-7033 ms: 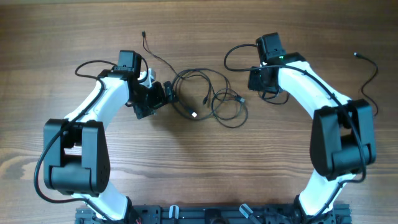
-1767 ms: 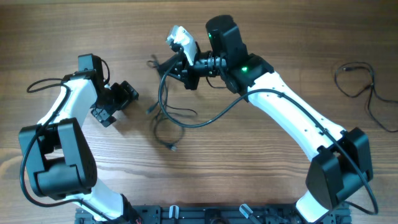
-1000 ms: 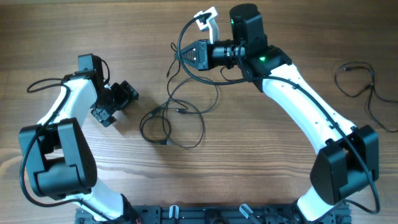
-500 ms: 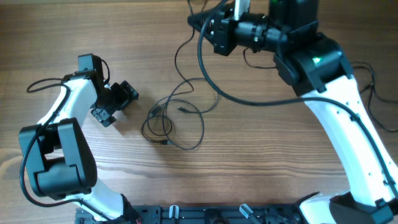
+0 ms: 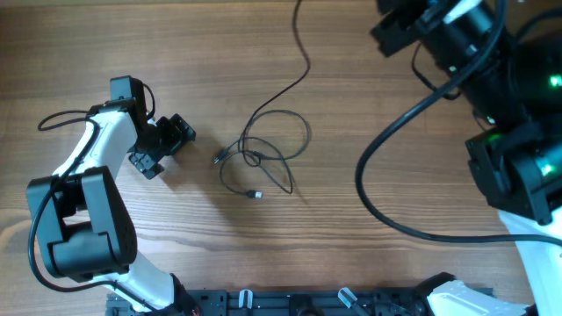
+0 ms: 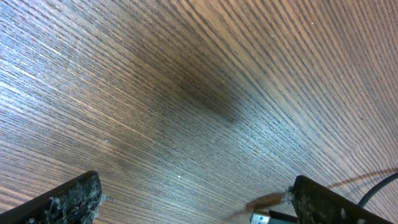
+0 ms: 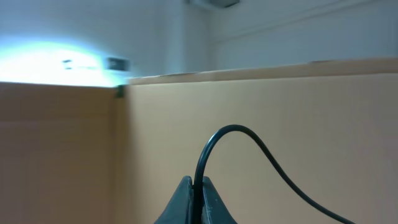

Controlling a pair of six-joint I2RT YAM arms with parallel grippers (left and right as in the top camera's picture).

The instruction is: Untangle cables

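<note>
At the middle of the bench (image 5: 105, 35), overhead, the cables (image 5: 263, 158) lie looped, one strand running to the far edge. Left wrist: the left hand (image 6: 194, 186) gapes wide, empty. Right wrist: the right hand (image 7: 195, 182) is pinched tight on a cable (image 7: 233, 127).

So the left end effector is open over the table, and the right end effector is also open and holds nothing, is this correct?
Not quite. The right end effector is shut on a thin black cable, as the right wrist view shows. The left end effector is indeed open over the table.
</note>
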